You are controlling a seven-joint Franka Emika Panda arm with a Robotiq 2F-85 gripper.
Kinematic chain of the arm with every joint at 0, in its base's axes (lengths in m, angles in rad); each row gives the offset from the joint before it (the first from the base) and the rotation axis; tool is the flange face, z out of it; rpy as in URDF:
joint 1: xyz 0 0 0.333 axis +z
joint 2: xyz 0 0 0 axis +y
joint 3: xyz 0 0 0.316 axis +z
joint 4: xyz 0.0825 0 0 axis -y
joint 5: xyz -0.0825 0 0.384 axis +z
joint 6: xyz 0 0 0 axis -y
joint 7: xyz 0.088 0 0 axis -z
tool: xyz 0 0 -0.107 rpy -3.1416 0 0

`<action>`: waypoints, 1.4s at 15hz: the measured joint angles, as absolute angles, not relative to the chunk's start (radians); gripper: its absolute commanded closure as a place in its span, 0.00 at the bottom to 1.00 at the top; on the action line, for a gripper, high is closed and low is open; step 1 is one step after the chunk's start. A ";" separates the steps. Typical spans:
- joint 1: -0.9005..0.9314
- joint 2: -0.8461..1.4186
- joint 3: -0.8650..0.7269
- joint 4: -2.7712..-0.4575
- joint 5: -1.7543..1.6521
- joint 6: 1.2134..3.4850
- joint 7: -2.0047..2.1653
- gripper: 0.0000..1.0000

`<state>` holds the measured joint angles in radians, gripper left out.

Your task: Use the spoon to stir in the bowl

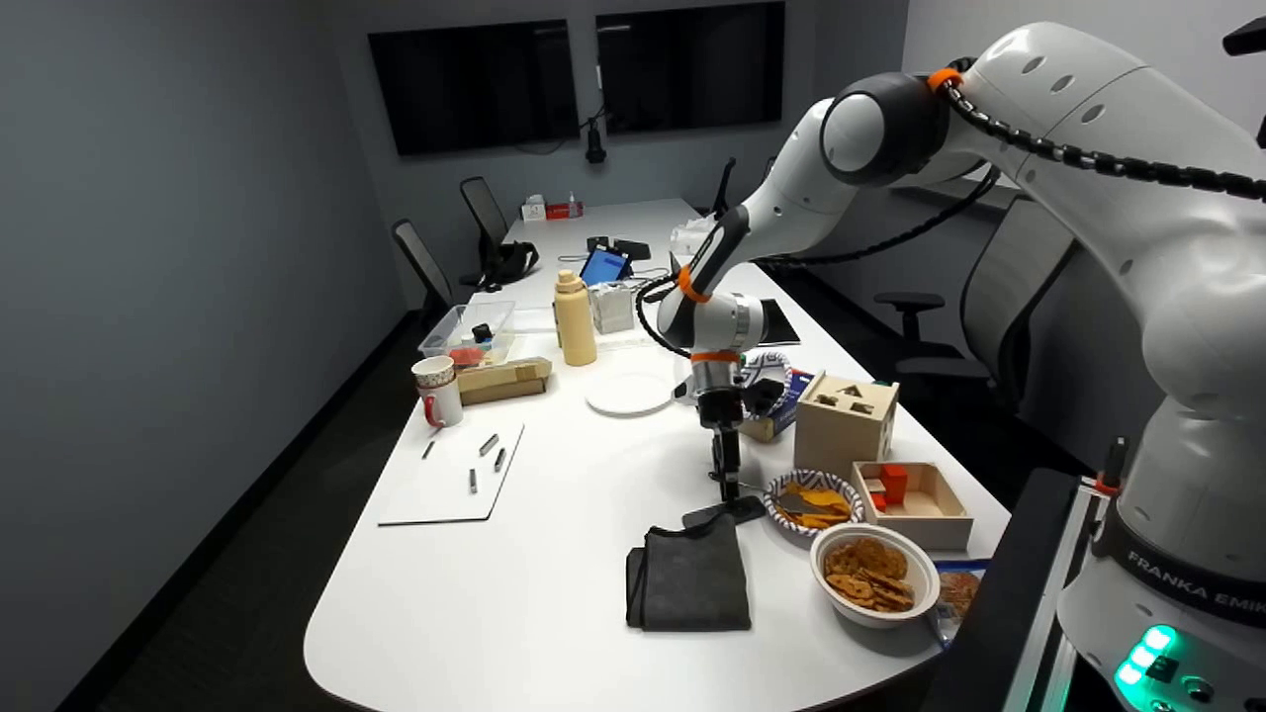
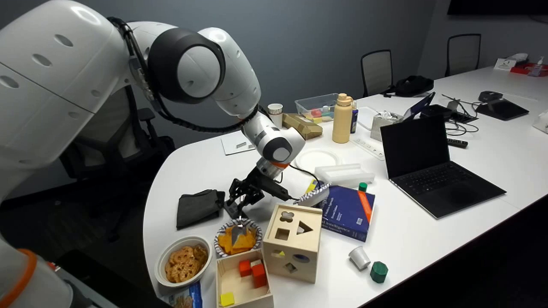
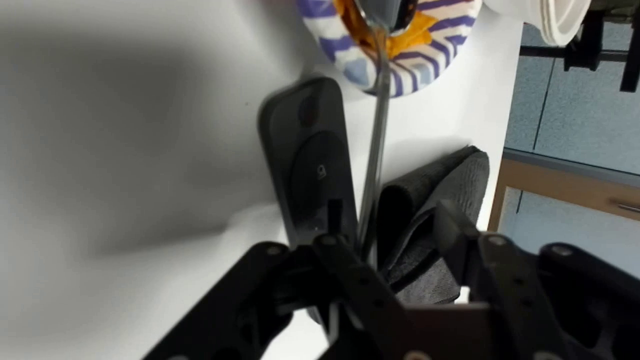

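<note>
The hand point(image 3: 392, 215) is spread, the handle of the spoon point(image 3: 378, 135) showing in its gap, contact unclear; just under the hand lies a dark phone-like slab point(image 3: 320, 150), which reaching lower might strike; beyond the hand, the spoon's head lies on orange chips point(image 3: 411, 40) in the small striped bowl point(image 3: 430, 66); an off-centre squeeze could swivel the handle, flicking chips out or, levering on the rim, tipping the bowl.
</note>
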<state>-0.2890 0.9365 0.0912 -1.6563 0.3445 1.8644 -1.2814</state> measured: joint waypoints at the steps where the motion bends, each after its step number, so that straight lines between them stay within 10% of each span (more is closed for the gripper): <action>1: -0.289 0.929 0.092 -1.670 0.346 1.872 -1.280 0.89; 21: -0.316 0.692 0.120 -2.051 0.379 2.113 -1.550 0.99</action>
<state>-0.3158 0.6923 0.1197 -2.0510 0.3793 2.1128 -1.5503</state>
